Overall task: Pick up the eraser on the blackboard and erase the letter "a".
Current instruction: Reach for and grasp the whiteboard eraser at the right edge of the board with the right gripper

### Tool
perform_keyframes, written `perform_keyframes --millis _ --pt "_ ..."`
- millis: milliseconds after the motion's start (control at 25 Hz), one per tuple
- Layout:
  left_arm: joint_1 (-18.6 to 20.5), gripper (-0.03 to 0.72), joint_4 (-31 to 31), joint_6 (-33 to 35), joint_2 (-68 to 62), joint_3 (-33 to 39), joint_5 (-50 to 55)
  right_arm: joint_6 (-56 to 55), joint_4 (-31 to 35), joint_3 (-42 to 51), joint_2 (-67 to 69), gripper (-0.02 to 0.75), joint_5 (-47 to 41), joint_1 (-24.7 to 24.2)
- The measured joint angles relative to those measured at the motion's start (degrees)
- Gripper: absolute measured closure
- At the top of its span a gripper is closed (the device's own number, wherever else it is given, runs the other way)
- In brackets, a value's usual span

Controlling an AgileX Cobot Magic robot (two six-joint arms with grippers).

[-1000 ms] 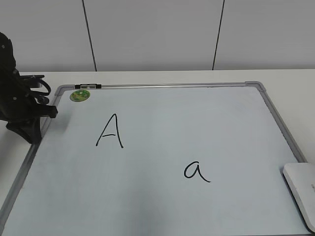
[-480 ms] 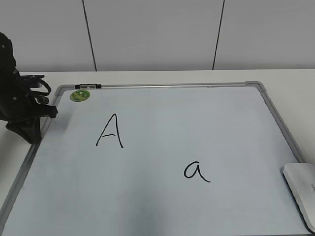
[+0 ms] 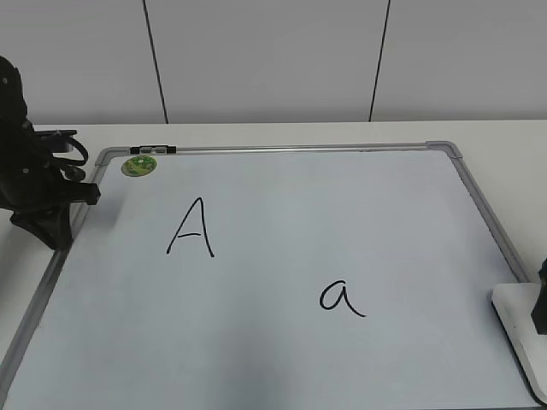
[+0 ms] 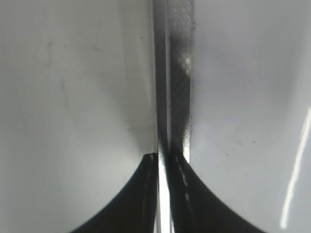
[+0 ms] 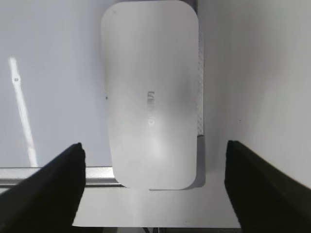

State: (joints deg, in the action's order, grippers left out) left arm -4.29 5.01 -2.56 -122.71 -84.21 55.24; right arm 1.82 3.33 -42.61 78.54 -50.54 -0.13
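Observation:
The white eraser (image 3: pixel 519 329) lies on the blackboard's (image 3: pixel 282 205) lower right corner, over its grey frame. In the right wrist view the eraser (image 5: pixel 151 92) sits between and ahead of my right gripper's (image 5: pixel 154 160) wide-open jaws, which hover above it without touching. A dark part of the right gripper (image 3: pixel 540 299) shows at the right edge of the exterior view. The small letter "a" (image 3: pixel 340 298) is written right of centre, left of the eraser. My left gripper (image 4: pixel 167 160) is shut and empty, over the board's left frame edge (image 4: pixel 170 97).
A taller capital "A" (image 3: pixel 191 228) is written left of centre. A round green sticker (image 3: pixel 138 166) and a small black clip (image 3: pixel 154 149) sit at the board's top left. The left arm (image 3: pixel 34 184) stands at the board's left edge.
A dark part of the right gripper has come into the exterior view at the right edge, above the eraser. The left arm has not moved.

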Motion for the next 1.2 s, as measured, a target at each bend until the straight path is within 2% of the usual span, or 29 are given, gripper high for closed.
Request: perform_keyframes --millis 520,920,1160,1200 --pt "0.0 0.631 0.1 0.0 0.0 0.0 0.0 2.1 3.8 -0.8 10.8 0.067 4.7 0.0" --pt "0.0 0.622 0.2 0.0 0.0 0.0 0.0 3.7 3.9 -0.8 15.6 0.070 7.6 0.7" --pt "0.0 0.616 0.2 0.0 0.0 0.0 0.0 3.7 3.7 -0.8 16.7 0.111 9.3 0.6" --pt "0.0 0.615 0.2 0.0 0.0 0.0 0.0 3.7 3.6 -0.8 16.7 0.158 9.4 0.6"
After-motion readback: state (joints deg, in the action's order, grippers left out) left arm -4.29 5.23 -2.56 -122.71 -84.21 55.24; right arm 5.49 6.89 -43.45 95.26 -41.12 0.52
